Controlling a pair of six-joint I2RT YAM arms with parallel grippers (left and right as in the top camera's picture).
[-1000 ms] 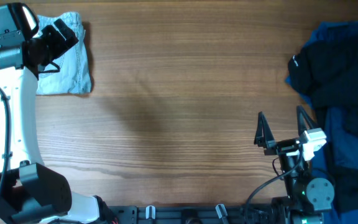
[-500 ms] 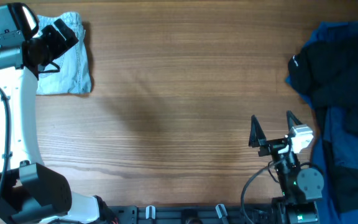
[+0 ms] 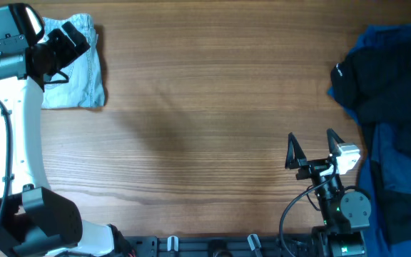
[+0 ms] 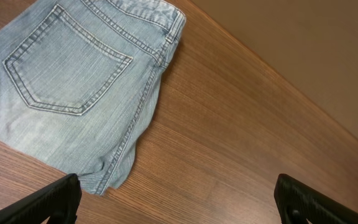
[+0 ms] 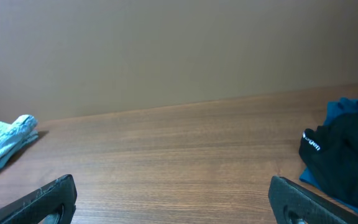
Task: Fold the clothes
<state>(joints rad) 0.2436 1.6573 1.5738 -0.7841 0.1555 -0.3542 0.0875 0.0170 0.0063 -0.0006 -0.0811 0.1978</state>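
The faded light-blue denim shorts (image 3: 77, 71) lie folded at the table's far left corner. In the left wrist view they (image 4: 73, 81) show a stitched patch pocket, the waistband and a folded end. My left gripper (image 3: 61, 61) hovers over the shorts, open and empty; its fingertips (image 4: 179, 199) frame bare wood beside the folded end. My right gripper (image 3: 311, 146) is open and empty near the front right, above bare wood (image 5: 173, 199). The shorts also show far left in the right wrist view (image 5: 2, 146).
A black garment with a small white mark (image 3: 366, 68) and dark-blue fabric (image 3: 402, 164) are piled at the right edge; both show in the right wrist view (image 5: 344, 155). Bare wooden table (image 3: 205, 107) spans the middle. A plain wall stands behind.
My right gripper has moved lower. The left arm and the shorts have not moved.
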